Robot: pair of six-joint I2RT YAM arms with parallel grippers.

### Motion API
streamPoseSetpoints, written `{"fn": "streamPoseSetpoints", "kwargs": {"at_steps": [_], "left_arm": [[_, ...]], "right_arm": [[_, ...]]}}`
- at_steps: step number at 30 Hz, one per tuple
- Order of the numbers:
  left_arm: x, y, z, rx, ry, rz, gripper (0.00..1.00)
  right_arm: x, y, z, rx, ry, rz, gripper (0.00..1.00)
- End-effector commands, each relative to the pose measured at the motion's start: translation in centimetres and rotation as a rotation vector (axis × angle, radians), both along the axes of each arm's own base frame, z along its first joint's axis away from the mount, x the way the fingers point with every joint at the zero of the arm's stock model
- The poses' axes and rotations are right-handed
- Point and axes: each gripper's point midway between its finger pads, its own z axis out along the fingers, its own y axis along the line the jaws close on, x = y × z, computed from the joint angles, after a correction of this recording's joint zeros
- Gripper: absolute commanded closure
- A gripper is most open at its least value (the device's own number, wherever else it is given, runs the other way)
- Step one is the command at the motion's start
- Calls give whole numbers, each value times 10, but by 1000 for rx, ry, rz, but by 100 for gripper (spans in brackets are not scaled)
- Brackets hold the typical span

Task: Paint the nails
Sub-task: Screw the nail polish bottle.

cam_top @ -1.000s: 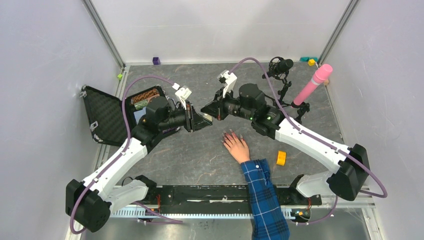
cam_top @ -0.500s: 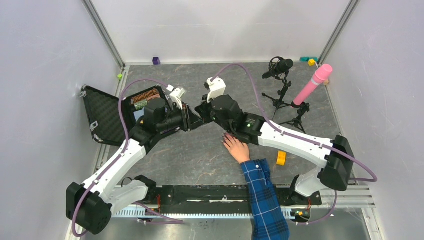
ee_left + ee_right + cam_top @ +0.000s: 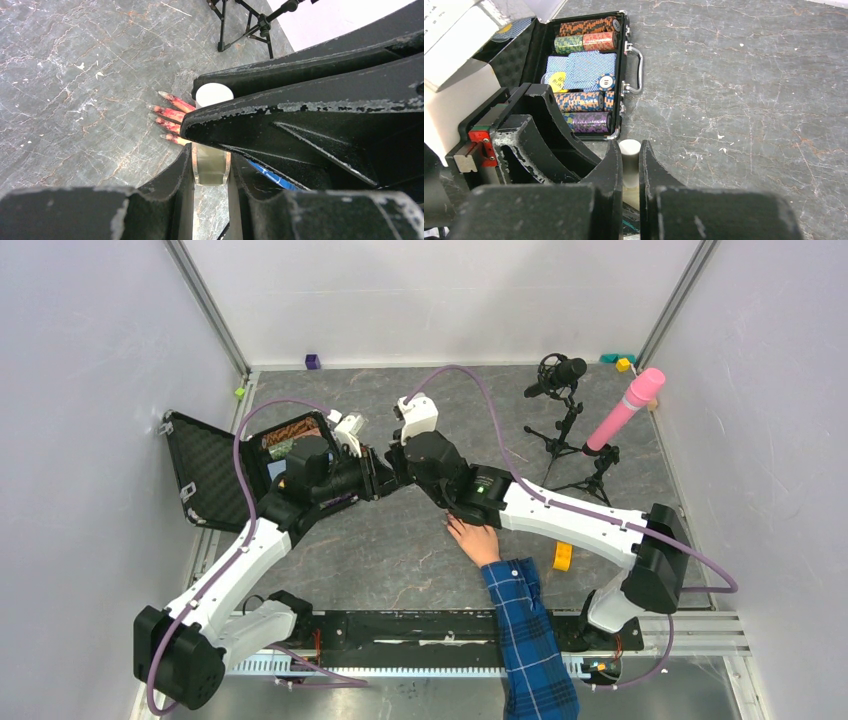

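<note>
Nails (image 3: 154, 107): tiny, on four reddish fingertips spread on the worktop just beyond the bottle; their colour is too small to tell.
Hand: a pale hand (image 3: 476, 540) lies flat, palm down, near the middle of the dark grey stone-patterned worktop (image 3: 400, 560), with its fingers pointing to the far edge and partly under the right arm.
Sleeve: blue plaid sleeve (image 3: 525, 630), reaching in over the near edge.
Left gripper (image 3: 210, 159): clamped on the body of a small clear glass bottle (image 3: 210, 172), held upright above the worktop.
Right gripper (image 3: 629, 150): fingers pressed together on the round white cap (image 3: 214, 94) at the top of that bottle.
Arms: the two meet tip to tip left of the hand.
Left edge: an open black case of striped poker chips (image 3: 589, 75).
Far right corner: a black microphone tripod (image 3: 560, 410) beside a pink foam cylinder on a stand (image 3: 625, 408).
Near right: a yellow tape roll (image 3: 563, 556), just beside the sleeve.
</note>
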Motion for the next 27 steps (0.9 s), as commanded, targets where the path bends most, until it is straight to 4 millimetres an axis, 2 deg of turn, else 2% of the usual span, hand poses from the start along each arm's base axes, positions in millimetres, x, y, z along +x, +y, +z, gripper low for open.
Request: {"fn": "streamPoseSetpoints", "kwargs": {"at_steps": [1, 3, 10, 12, 16, 22, 27], "left_arm": [[11, -9, 63, -129, -195, -5, 98], [12, -9, 62, -128, -193, -3, 98], [12, -9, 62, -129, -192, -9, 98], [12, -9, 62, -128, -191, -7, 98], [13, -8, 61, -128, -188, -4, 98], [11, -10, 61, -133, -189, -19, 98], [11, -10, 63, -135, -193, -20, 98]], "right_arm": [[-44, 38, 8, 51, 36, 179, 100], [-41, 31, 19, 45, -1, 164, 100], [-34, -7, 60, 2, -147, 102, 62], [-31, -20, 69, -13, -175, 73, 54], [-24, -42, 81, -27, -192, 37, 45], [-2, -78, 84, -42, -186, 21, 34], [28, -117, 64, -92, -114, -7, 26]]}}
